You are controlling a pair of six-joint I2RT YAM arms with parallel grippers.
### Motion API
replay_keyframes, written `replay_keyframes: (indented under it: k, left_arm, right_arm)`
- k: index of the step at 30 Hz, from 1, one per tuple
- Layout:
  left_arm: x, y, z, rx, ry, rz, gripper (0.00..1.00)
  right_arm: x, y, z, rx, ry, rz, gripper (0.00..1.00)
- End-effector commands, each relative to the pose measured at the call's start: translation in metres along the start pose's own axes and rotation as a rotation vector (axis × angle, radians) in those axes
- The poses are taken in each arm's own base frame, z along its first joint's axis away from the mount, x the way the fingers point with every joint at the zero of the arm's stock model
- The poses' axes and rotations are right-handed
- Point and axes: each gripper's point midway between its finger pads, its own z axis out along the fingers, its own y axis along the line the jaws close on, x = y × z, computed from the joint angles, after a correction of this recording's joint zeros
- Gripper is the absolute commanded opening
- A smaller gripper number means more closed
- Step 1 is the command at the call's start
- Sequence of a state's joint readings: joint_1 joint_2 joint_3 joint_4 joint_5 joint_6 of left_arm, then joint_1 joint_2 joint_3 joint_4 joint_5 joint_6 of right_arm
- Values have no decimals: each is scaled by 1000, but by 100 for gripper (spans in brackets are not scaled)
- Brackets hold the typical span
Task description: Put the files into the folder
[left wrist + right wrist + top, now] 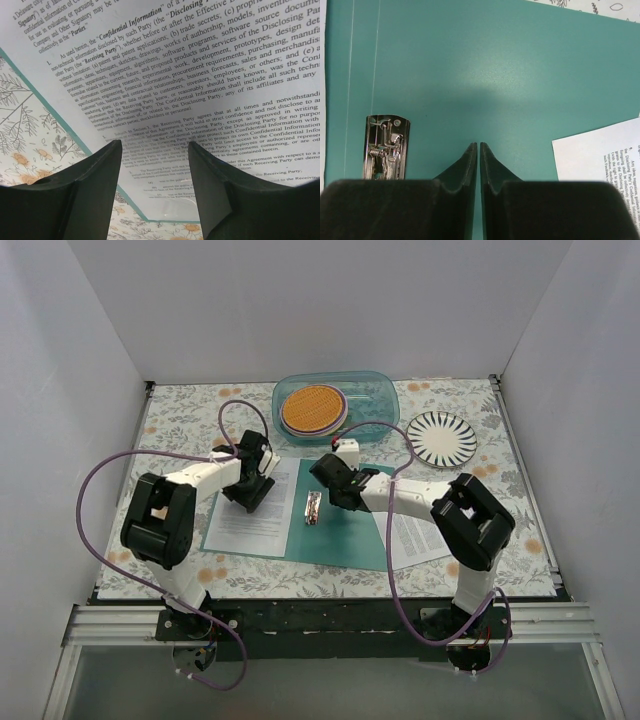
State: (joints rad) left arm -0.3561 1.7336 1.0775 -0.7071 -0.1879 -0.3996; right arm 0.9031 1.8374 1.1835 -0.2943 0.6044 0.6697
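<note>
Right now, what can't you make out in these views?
- Clip: lower end hidden by the right gripper in the right wrist view; too small from the top to tell whether it's latched.
- Right sheet: cut off by the right wrist frame edge; partly under the right arm in the top view.
- Left sheet: one page or several, no view shows; whether the left gripper touches it is unclear.

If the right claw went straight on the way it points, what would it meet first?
Probably the folder, its bare teal inside just right of the silver clip; nothing shows between, though depth is unclear.
</note>
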Motion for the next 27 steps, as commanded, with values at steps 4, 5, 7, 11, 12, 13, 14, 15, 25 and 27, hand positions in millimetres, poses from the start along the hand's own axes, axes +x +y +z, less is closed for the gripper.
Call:
replay_keyframes:
  k: [4,5,7,11,12,13,14,15,25,27]
  left_arm:
    - [-38,19,-38,-47,-150,-96,54]
    - [-38,12,-50,-4,-155,-101,54]
    - [-49,9,-87,36,-227,-141,57]
    - [-66,-14,-135,184,-309,-148,78]
    - [-67,-27,-140,253,-301,-138,80]
    - [-61,-40,-139,313,-255,-129,80]
    - [-63,-55,-141,360,-243,-107,79]
    - [-63,-70,-143,428,-232,-92,75]
    - [-82,-153,-102,528,-214,-8,0]
    - [-83,-162,-99,525,-224,-5,0]
  right_arm:
    - [35,-11,0,-32,55,108,6]
    - [39,-11,1,-41,59,120,6]
    - [52,-13,2,-49,86,139,1]
    - [57,-10,4,-56,101,181,1]
    - [58,-11,4,-48,106,186,1]
    - [59,-12,4,-41,109,193,1]
    - [60,-13,4,-33,113,215,1]
    - [62,-14,4,-29,115,221,1]
    - [70,-23,0,-4,123,274,1]
    - [72,-23,1,-3,123,276,1]
